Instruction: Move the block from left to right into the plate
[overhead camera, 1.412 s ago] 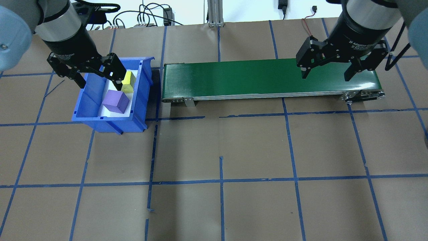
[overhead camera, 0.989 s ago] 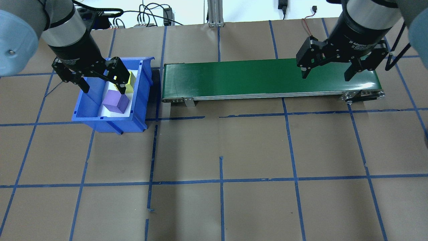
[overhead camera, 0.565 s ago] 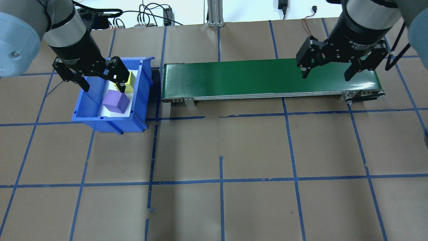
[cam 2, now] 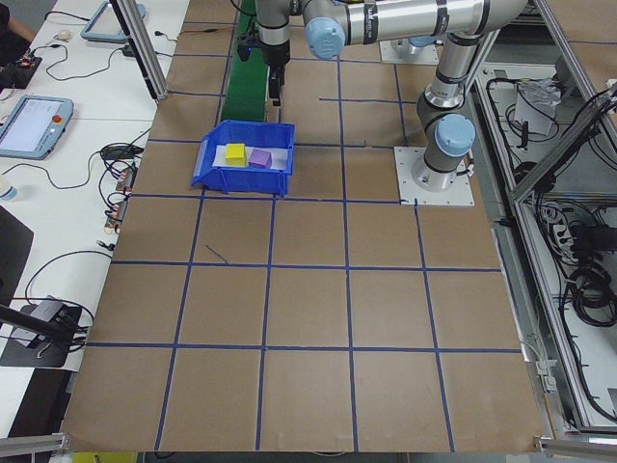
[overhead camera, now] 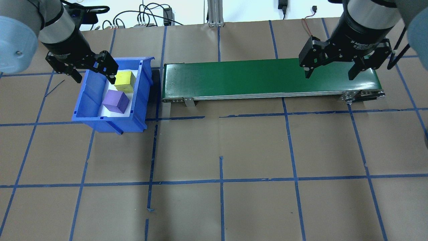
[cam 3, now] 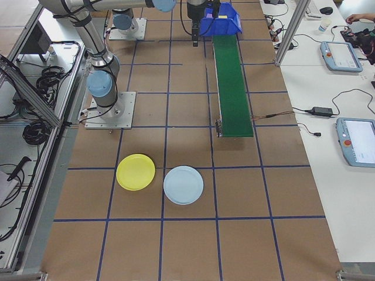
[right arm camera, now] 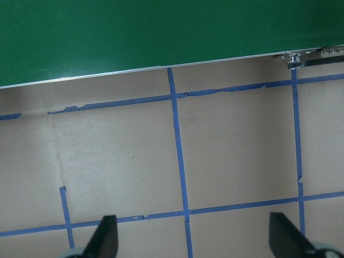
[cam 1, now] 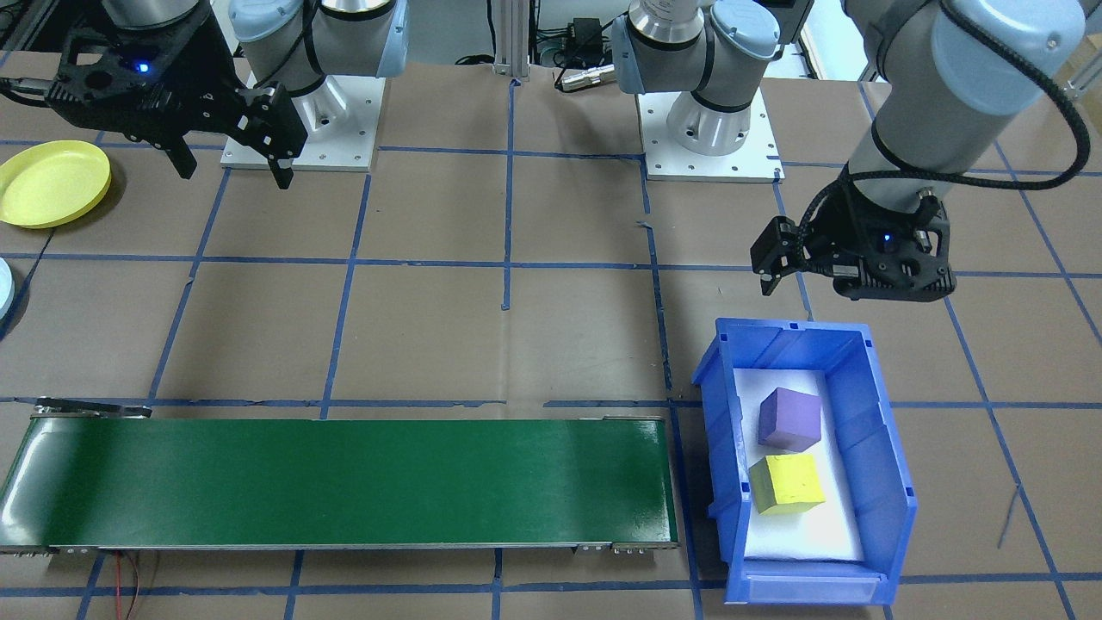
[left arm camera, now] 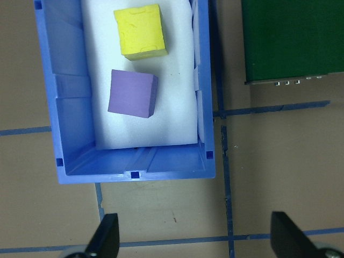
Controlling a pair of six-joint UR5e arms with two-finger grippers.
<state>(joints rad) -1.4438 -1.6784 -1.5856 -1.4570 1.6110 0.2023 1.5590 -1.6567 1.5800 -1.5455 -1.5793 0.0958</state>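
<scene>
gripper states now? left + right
Left gripper: open, empty, above the blue bin.
Right gripper: open, empty, over the table beside the green conveyor.

Pale blue plate (cam 1: 3,288) cut by front view's left edge. Far tip of left end effector (cam 1: 848,280) hidden behind its body there.

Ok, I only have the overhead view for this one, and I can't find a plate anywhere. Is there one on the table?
Observer: Yes. A yellow plate lies beyond the conveyor, towards the robot's right end of the table.
Operator: Anything already in it?
Observer: No, it is empty. A pale blue plate lies beside it, also empty.
Operator: Do the two blocks touch?
Observer: The left wrist camera shows white padding between the yellow block and the purple block, so they seem apart.
</scene>
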